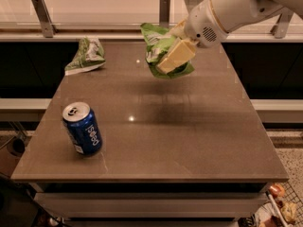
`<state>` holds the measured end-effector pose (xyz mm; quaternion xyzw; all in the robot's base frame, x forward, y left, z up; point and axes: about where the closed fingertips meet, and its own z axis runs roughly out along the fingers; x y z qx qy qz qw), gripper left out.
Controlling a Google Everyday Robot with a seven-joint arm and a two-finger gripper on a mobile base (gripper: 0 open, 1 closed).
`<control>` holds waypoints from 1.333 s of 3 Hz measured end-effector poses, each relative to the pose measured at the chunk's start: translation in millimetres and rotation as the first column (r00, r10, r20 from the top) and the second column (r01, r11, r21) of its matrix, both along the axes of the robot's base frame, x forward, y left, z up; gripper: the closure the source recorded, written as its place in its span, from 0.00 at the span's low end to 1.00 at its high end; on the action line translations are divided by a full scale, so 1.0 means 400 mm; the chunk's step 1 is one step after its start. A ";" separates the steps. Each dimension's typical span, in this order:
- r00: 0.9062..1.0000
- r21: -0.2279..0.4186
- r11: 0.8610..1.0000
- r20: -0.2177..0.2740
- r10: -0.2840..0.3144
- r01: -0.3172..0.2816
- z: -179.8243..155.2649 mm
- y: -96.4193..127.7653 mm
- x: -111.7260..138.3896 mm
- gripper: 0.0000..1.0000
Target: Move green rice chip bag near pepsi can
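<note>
Aloft, pinched firmly in the gripper (pixel 165 63), reaching in from the upper right: green rice chip bag (pixel 155 42). Held clear of the table (pixel 199 141), above its far middle, with a soft shadow on the surface beneath. Crumpled around one pale finger (pixel 177 55), bulging out to the left and below it. Down near the front left corner, upright and well apart from that bag: pepsi can (pixel 83 129). Back at the far left edge, lying flat: smaller darker-green bag (pixel 86 55).
</note>
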<state>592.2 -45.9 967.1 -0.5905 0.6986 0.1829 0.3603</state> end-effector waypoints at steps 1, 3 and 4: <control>1.000 0.016 1.000 0.003 0.010 -0.010 0.000 0.006 0.012 1.00; 1.000 0.006 1.000 0.026 -0.012 0.012 0.019 0.006 -0.036 1.00; 0.998 -0.008 0.999 0.045 -0.045 0.045 0.039 -0.005 -0.089 1.00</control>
